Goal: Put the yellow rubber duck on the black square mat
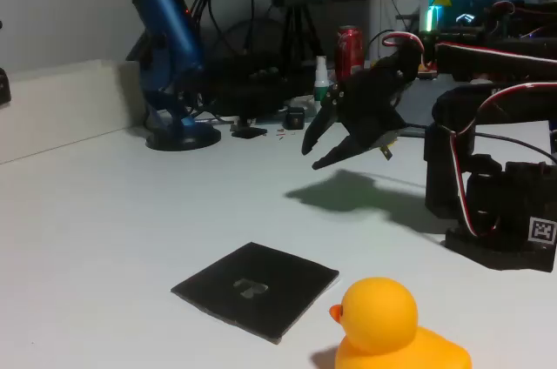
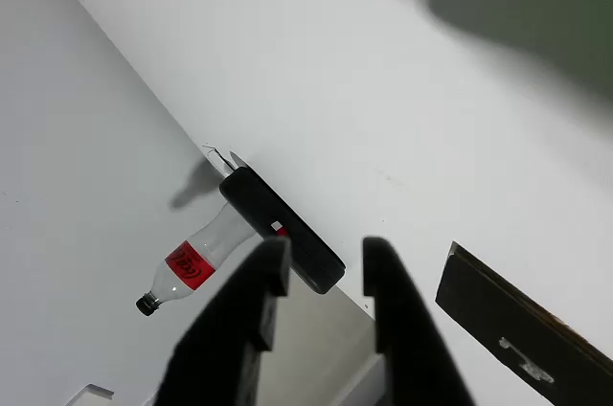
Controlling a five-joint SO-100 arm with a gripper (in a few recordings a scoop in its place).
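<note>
In the fixed view the smooth yellow rubber duck [image 1: 392, 327] sat upright on the white table [image 1: 104, 238] at the bottom edge, orange beak pointing left toward the thin matte black square mat [image 1: 255, 289], body running rightward. Duck just beside the mat's near right corner, not on it. The mat lay flat with a faint grey mark at centre. The black two-finger gripper [image 1: 315, 153] hung above the table well behind the mat, fingers spread and angled down-left, holding nothing. The wrist view showed the parted fingers [image 2: 259, 301] and the mat's edge [image 2: 522, 329].
</note>
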